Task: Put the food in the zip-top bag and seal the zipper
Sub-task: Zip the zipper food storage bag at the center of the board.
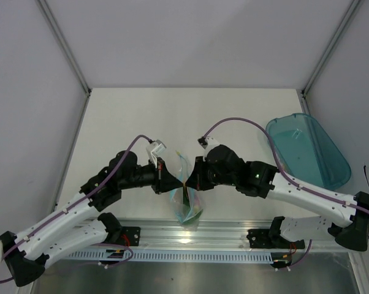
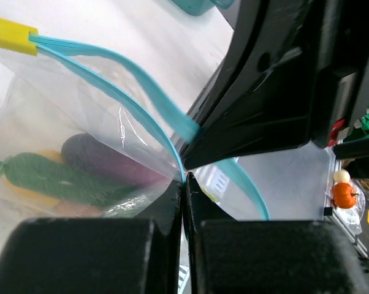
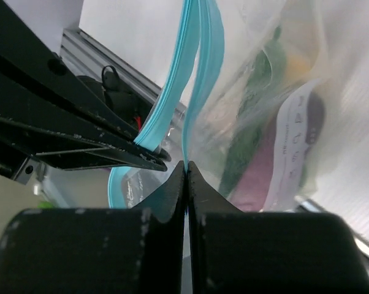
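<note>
At right counter edge: teal tray [image 1: 304, 150], well apart from bag. Along near edge: metal rail [image 1: 233, 229]. At middle of near edge: zip-top bag [image 1: 187, 211], with green pepper [image 2: 56, 177], eggplant [image 2: 105, 159], yellow pepper [image 2: 31, 196] inside. Clamped on zipper [image 3: 206, 61], one strip each: left tool [image 2: 184, 184], right tool [image 3: 186, 168], tips nose to nose, crowding bag mouth. At zipper end: yellow slider [image 2: 13, 35]. On bag: white printed label [image 3: 292, 141], text unreadable.

Glossy, crinkly clear-plastic zip-top bag [image 2: 74, 116]
</note>
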Robot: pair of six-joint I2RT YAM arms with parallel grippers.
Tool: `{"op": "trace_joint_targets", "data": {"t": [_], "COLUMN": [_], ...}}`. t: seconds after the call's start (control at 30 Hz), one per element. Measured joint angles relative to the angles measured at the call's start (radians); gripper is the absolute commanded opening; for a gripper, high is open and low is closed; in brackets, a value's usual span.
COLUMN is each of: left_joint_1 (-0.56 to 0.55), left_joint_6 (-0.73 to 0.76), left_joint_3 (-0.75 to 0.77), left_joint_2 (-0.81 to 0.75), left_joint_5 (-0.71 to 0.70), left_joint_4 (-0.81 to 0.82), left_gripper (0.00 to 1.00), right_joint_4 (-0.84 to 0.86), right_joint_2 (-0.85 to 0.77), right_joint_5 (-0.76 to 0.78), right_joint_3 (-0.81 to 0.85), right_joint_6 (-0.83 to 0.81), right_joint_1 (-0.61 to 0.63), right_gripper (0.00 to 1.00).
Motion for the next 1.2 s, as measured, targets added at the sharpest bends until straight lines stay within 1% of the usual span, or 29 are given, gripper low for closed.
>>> {"op": "trace_joint_targets", "data": {"t": [0.03, 0.1, 0.13, 0.2, 0.23, 0.33, 0.5, 0.8, 0.83, 1.0, 1.2], "left_joint_1": [0.0, 0.0, 0.0, 0.0, 0.0, 0.0, 0.0, 0.0, 0.0, -0.011, -0.072], "left_joint_6": [0.004, 0.009, 0.01, 0.01, 0.01, 0.009, 0.01, 0.019, 0.02, 0.021, 0.026], "left_joint_3": [0.003, 0.004, 0.004, 0.004, 0.004, 0.003, -0.007, -0.059, -0.063, -0.071, -0.071], "left_joint_2": [0.001, 0.001, 0.001, 0.0, 0.0, -0.009, -0.048, -0.13, -0.135, -0.146, -0.139], "left_joint_5": [0.005, 0.019, 0.024, 0.034, 0.038, 0.048, 0.05, 0.048, 0.049, 0.044, 0.024], "left_joint_4": [0.0, 0.009, 0.015, 0.031, 0.035, 0.046, 0.045, 0.026, 0.023, -0.008, -0.011], "left_gripper": [0.06, 0.09, 0.18, 0.29, 0.42, 0.58, 0.66, 0.73, 0.74, 0.75, 0.77], "right_joint_4": [0.007, 0.016, 0.016, 0.018, 0.018, 0.018, 0.016, -0.042, -0.063, -0.086, -0.09], "right_joint_2": [0.0, 0.0, 0.0, 0.003, 0.005, 0.019, 0.026, 0.027, 0.032, 0.055, 0.073], "right_joint_5": [0.013, 0.049, 0.068, 0.118, 0.143, 0.204, 0.318, 0.467, 0.499, 0.535, 0.566], "right_joint_3": [-0.006, -0.018, -0.019, -0.019, -0.019, -0.019, -0.019, -0.019, -0.019, -0.015, -0.012], "right_joint_6": [0.034, 0.088, 0.115, 0.167, 0.192, 0.256, 0.367, 0.559, 0.601, 0.674, 0.741], "right_joint_1": [0.01, 0.039, 0.056, 0.089, 0.104, 0.131, 0.164, 0.207, 0.217, 0.232, 0.238], "right_gripper": [0.0, 0.0, 0.0, 0.0, 0.0, 0.0, 0.0, 0.0, 0.0, 0.0, 0.0]}}
